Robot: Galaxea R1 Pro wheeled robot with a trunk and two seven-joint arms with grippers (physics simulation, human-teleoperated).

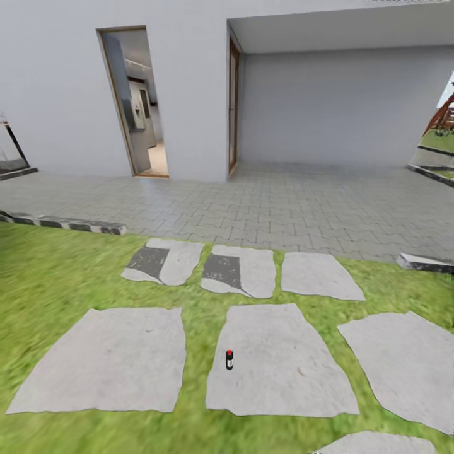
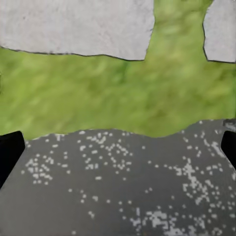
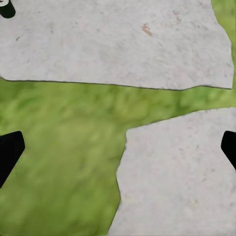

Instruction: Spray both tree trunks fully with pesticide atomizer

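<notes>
Counting one atomizer point(image 1: 229, 359): a small dark bottle with a red cap, standing upright near the left edge of the middle front slab point(image 1: 284, 366). In the head view, showing it out ahead on the ground and well apart from everything else.

Counting seven pale grey slabs set in the grass point(image 1: 50, 277): three smaller ones in a far row, three larger ones in a near row, and one more just peeking in at the lower edge. Noting dark patches on two of the far slabs point(image 1: 151, 261) and point(image 1: 222, 270).

Counting two doorways in the white wall point(image 1: 189, 94): one open point(image 1: 135, 104) onto a room, one point(image 1: 234, 104) seen edge-on. Seeing grey paving point(image 1: 265, 208) between wall and lawn, with a striped kerb point(image 1: 69, 224) along the grass.

Looking down along the left claw point(image 2: 120, 147): fingers point(image 2: 10, 152) standing wide apart, gripping nothing. Hanging over a dark grey patch point(image 2: 128, 187) dotted with pale specks, with a strip of grass beyond the claw and two pale slabs past that.

Looking down along the right claw point(image 3: 119, 147): fingers point(image 3: 10, 152) likewise spread wide, holding nothing. Hovering over grass and the edge of one slab point(image 3: 182, 177), with a second, larger slab point(image 3: 113, 44) across a grass strip ahead of the claw. Spotting a small dark, pale-topped thing point(image 3: 6, 7) at that far slab's corner, well apart from the claw; too cropped for telling whether it is the atomizer.
</notes>
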